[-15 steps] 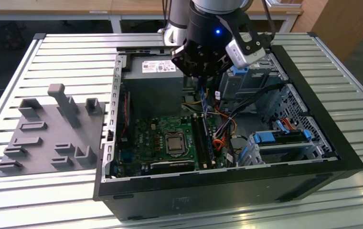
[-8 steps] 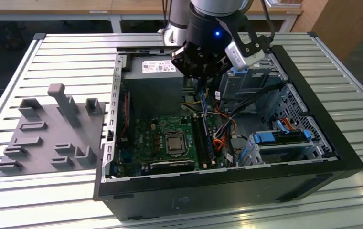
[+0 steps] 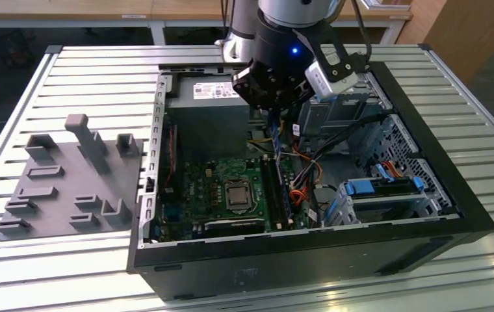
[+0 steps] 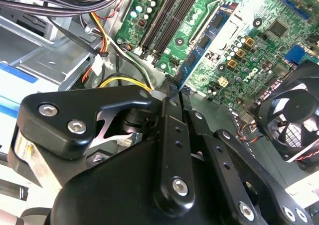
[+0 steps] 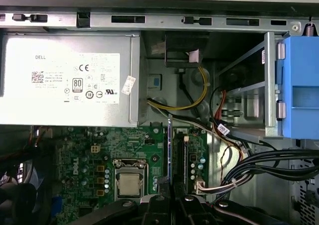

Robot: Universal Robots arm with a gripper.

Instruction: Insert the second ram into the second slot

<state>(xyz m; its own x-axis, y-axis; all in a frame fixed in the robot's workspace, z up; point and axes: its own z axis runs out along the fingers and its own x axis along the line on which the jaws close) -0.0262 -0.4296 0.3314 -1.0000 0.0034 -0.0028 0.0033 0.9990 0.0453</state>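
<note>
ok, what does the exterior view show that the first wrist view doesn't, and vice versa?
Exterior view: the grey fixture block on the slatted table, and the open case seen from outside.
First wrist view: the second ram, edge-on, gripped in the tool over the motherboard.
Both: the power supply and the CPU socket.

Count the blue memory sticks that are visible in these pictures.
1. The second ram is gripped edge-on in the hand, over the motherboard and next to its memory slots. Another stick already seated in a slot may be hidden.
</note>
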